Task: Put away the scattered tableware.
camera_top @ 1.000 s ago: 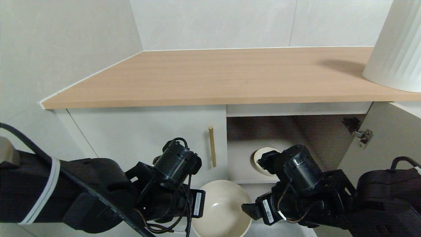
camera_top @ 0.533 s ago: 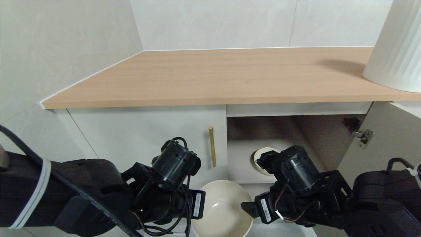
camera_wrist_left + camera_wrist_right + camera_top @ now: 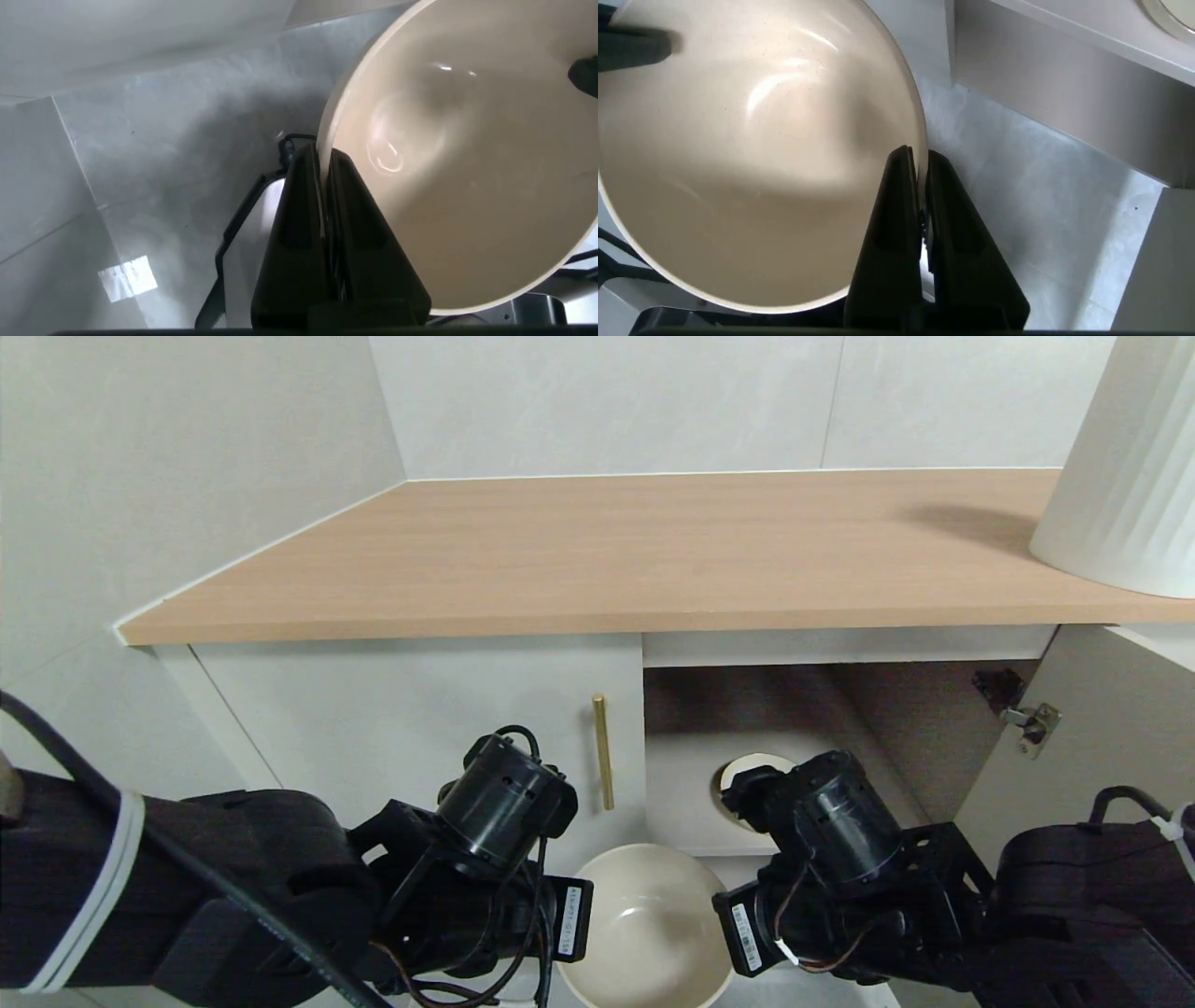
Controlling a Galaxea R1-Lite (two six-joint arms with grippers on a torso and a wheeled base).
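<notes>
My left gripper (image 3: 323,168) and right gripper (image 3: 921,163) are each pinching the rim of the cream bowl (image 3: 644,933) from opposite sides, holding it low before the open cabinet (image 3: 896,709), where a plate (image 3: 747,767) is lying inside.

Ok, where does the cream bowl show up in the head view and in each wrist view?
Head view: bowl at bottom centre, between left gripper and right gripper, below the open cabinet.
Left wrist view: bowl just beyond the left gripper, rim pinched.
Right wrist view: bowl just beyond the right gripper, rim pinched.
Shared landmark: the grippers clamped on opposite sides of the rim.
</notes>
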